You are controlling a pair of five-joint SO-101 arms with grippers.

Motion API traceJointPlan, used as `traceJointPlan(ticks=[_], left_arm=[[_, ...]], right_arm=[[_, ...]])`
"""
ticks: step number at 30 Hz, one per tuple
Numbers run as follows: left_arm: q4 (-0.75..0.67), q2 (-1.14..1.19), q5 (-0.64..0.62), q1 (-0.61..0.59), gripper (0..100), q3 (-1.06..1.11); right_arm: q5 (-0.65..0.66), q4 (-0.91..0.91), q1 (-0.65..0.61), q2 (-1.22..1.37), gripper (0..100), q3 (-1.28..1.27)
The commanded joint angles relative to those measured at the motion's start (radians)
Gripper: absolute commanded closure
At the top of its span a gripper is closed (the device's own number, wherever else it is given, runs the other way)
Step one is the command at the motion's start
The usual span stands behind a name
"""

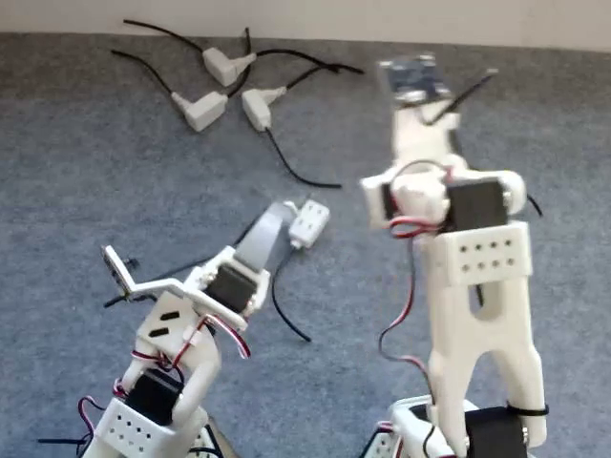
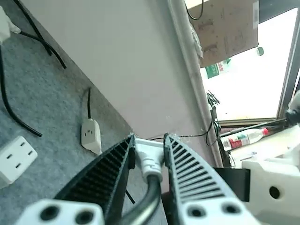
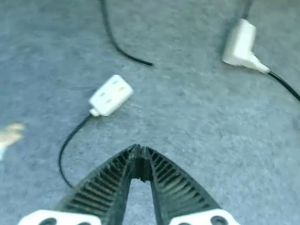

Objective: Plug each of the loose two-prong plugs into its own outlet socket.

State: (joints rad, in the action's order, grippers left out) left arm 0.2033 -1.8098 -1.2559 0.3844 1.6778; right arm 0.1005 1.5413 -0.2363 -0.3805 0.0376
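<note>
Bare carpet (image 1: 95, 181) beside outlet socket (image 1: 309, 221); cords (image 1: 304, 57), plugs (image 1: 225, 66) crowd far edge.

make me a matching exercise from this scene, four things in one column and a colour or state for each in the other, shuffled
Things
1. left tool
2. right tool
3. socket block
4. carpet

States
a. shut, nothing in it
b. grey
c. shut on a white plug
d. white, lying by the left tool's tip

Pairs: 1-c, 2-a, 3-d, 4-b
</note>
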Motion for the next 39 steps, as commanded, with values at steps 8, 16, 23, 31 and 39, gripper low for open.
traceJointPlan(ticks=[8,16,23,31,39], left_arm=[[0.183,0.119,0.135,-0.05,99,-0.165],[0.196,0.759,0.155,-0.081,99,-0.49],[0.482,1.064,0.315,-0.077,99,-0.78],[0.568,1.227,0.628,-0.077,99,-0.905],[0.568,1.244,1.04,-0.067,99,-0.929]], right_arm=[[-0.008,0.076,0.24,-0.015,99.1,-0.03],[-0.008,0.07,0.255,-0.015,99.1,-0.194],[-0.015,-0.002,0.257,-0.015,99.1,-0.337],[-0.015,-0.156,0.272,-0.015,99.1,-0.522],[-0.14,-0.407,0.384,-0.015,99.1,-0.717]])
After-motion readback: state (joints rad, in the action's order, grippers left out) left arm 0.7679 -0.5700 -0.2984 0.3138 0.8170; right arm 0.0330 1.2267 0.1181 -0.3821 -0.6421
